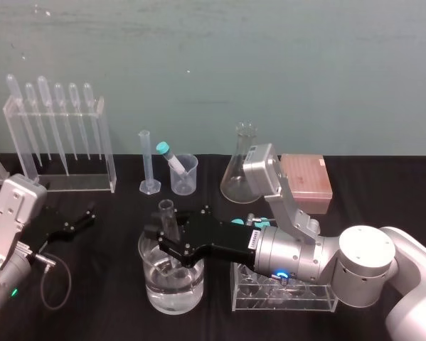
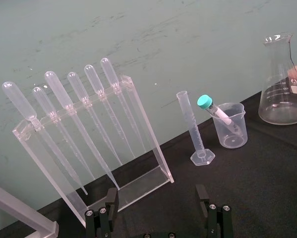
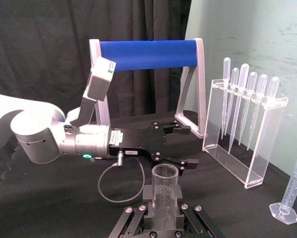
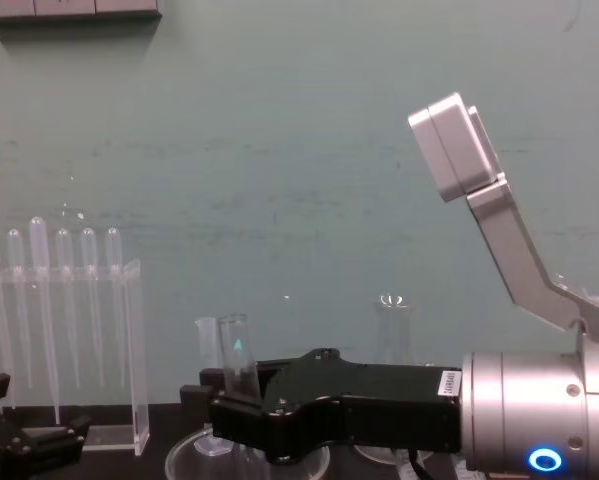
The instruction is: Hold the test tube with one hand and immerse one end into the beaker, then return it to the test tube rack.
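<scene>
Right gripper (image 1: 168,243), seen from the head, is clamped on the test tube (image 1: 166,213), holding it near upright with its lower end inside a wide beaker (image 1: 148,288) of clear liquid. Whether the glass meets the liquid I cannot tell. Farther back, a small beaker (image 1: 184,175) holds a leaning capped tube (image 1: 171,160), beside a cylinder (image 1: 147,163). The pink rack (image 1: 306,177) sits back right by the flask (image 1: 237,170), well apart from the test tube. The left gripper (image 1: 77,220) rests at the left.

From the left wrist, the left gripper (image 2: 155,213) is spread wide and empty. The small beaker (image 2: 230,126) holds the capped tube (image 2: 215,110), and the flask (image 2: 282,84) looks empty.

From the right wrist, the right gripper (image 3: 164,210) pinches the test tube (image 3: 164,183), open rim up. The left gripper (image 3: 187,147) gapes beyond.

From the chest, the test tube (image 4: 236,355) rises from the right gripper (image 4: 237,408).
</scene>
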